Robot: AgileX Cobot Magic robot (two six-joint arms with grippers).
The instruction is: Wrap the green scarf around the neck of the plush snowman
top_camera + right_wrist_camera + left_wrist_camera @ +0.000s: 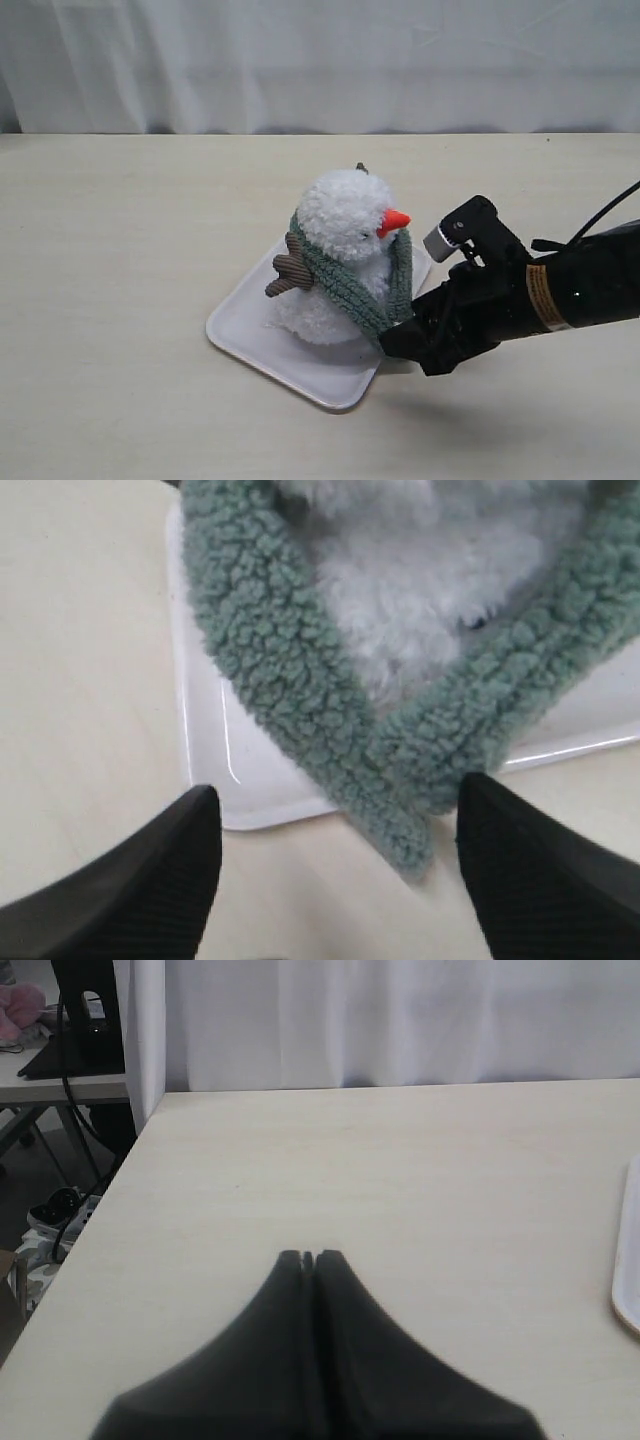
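Plush snowman (340,240): upright on the white tray (250,335), its orange nose (395,221) turned towards the tray's right side.
Green scarf (350,285): wrapped round the snowman between head and body. Its two ends cross in front, and one tip lies just over the tray's edge on the table (120,250).
Right arm: reaches in low over the table, wrist angled down at the tray's right corner (its black bulk hides part of the tray's right edge from where I stand).
Right gripper (337,785): jaws spread wide, one finger on either side of the crossed scarf ends, touching neither.
Left gripper (309,1257): fingers pressed together on nothing, over bare table well off the tray.
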